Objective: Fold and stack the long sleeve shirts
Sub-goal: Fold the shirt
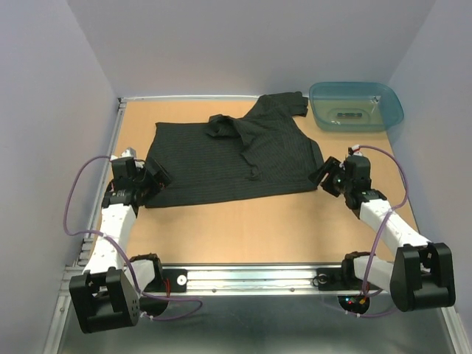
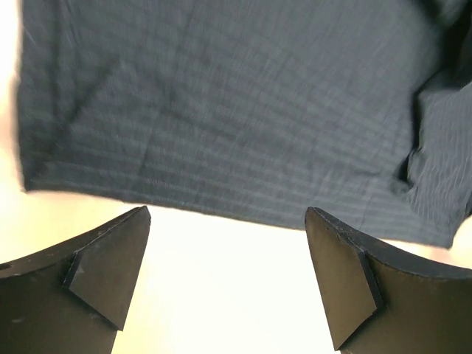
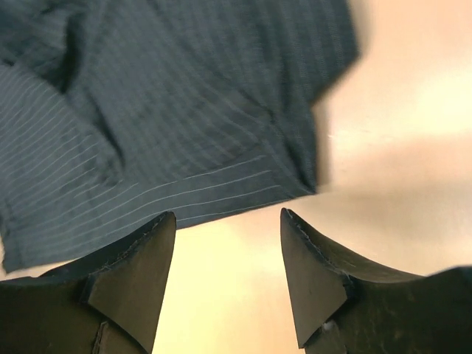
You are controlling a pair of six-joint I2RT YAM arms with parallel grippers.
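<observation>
Left wrist view, left hand [image 2: 227, 221] spread wide, empty, right hand [image 3: 228, 217] part-open, empty, black shirt [image 1: 221, 158] just ahead

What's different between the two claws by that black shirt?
The left gripper gapes wider than the right gripper. The left gripper sits at the black shirt's near-left corner, the right gripper at its right edge. Both are open and empty.

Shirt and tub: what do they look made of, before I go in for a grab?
Shirt: thin woven cloth, matte black with faint pale pinstripes. It lies limp and creased, and the weave shows in the wrist views. Tub: probably plastic, as it is see-through teal with smooth, rigid, rounded walls.
</observation>
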